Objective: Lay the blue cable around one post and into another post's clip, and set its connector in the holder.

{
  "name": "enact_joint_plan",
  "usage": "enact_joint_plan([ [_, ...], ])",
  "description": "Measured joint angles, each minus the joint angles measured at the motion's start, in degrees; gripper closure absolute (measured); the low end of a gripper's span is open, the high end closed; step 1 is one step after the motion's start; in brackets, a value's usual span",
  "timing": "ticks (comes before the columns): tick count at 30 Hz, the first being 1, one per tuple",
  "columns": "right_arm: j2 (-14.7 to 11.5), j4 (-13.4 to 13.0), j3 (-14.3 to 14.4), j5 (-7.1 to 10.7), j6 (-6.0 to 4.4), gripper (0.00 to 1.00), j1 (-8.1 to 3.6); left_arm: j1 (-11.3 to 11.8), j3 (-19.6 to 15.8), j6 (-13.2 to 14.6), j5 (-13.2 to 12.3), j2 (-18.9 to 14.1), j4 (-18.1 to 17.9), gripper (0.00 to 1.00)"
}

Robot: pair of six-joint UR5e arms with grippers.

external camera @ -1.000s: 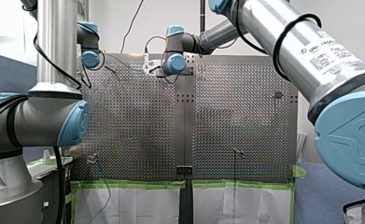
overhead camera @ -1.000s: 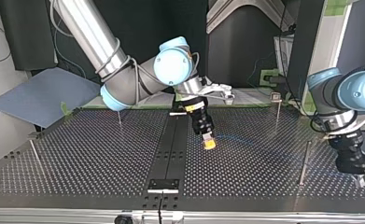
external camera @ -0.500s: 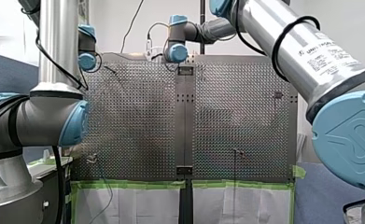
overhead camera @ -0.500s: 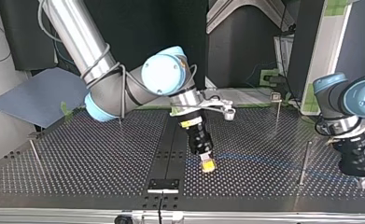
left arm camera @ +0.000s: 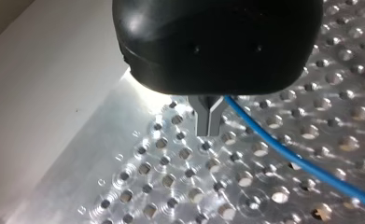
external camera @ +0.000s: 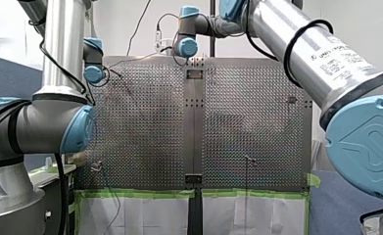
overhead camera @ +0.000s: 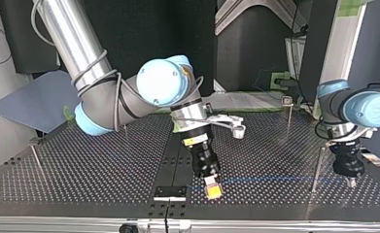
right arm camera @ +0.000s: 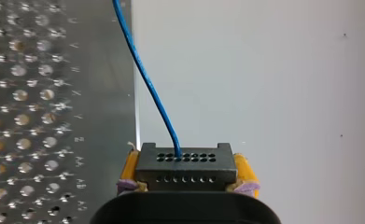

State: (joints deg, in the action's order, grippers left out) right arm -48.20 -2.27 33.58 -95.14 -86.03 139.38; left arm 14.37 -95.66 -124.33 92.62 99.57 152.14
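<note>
My right pincer (overhead camera: 213, 190) is clenched on the connector (right arm camera: 186, 163), yellow pads at its sides, low over the table's (overhead camera: 95, 170) near edge in the top view. My left pincer (left arm camera: 210, 119) pinches the blue cable (left arm camera: 287, 151) at that view's right, near a post (overhead camera: 317, 167). The cable stretches between them. I judge that wrapping, clipping and seating are all left to do.
</note>
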Motion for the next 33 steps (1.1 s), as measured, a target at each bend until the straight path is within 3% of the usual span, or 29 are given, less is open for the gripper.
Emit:
enact_joint_plan([
  [11,0.87,3.39,-3.99,-1.44,1.11,1.00,-0.13,-0.31,-2.21,-0.69,0.90,0.20,-0.83,0.99],
  [22,1.42,3.79,-0.62,-1.69,1.20,1.00,-0.17,-1.36,-3.86,-0.73,0.98,0.28,-1.89,0.99],
  [24,1.42,3.61,0.34,-1.73,1.20,1.00,-0.17,-1.53,-3.87,-0.73,1.00,0.39,-1.91,0.87],
  [25,1.43,3.56,0.70,-1.73,1.20,1.00,-0.17,-1.65,-3.88,-0.72,1.01,0.53,-1.91,0.87],
  [26,1.44,3.51,1.14,-1.75,1.20,1.00,-0.17,-1.75,-3.88,-0.71,1.01,0.69,-1.89,0.79],
  [27,1.45,3.48,1.49,-1.77,1.20,1.00,-0.17,-1.86,-3.88,-0.71,1.02,0.89,-1.86,0.61],
  [28,1.46,3.42,1.85,-1.81,1.20,1.00,-0.17,-2.00,-3.89,-0.71,1.05,1.18,-1.79,0.61],
  [29,1.49,3.32,2.32,-1.87,1.20,1.00,-0.16,-2.10,-3.89,-0.71,1.08,1.44,-1.69,0.48],
  [30,1.51,3.22,2.63,-1.90,1.20,1.00,-0.17,-2.19,-3.89,-0.70,1.11,1.73,-1.52,0.28],
  [31,1.53,3.09,2.96,-1.96,1.20,1.00,-0.17,-2.32,-3.90,-0.70,1.14,2.15,-1.25,0.28],
  [33,1.54,2.79,3.80,-2.08,1.20,1.00,-0.18,-2.52,-3.93,-0.73,1.16,2.66,-0.84,0.00],
])
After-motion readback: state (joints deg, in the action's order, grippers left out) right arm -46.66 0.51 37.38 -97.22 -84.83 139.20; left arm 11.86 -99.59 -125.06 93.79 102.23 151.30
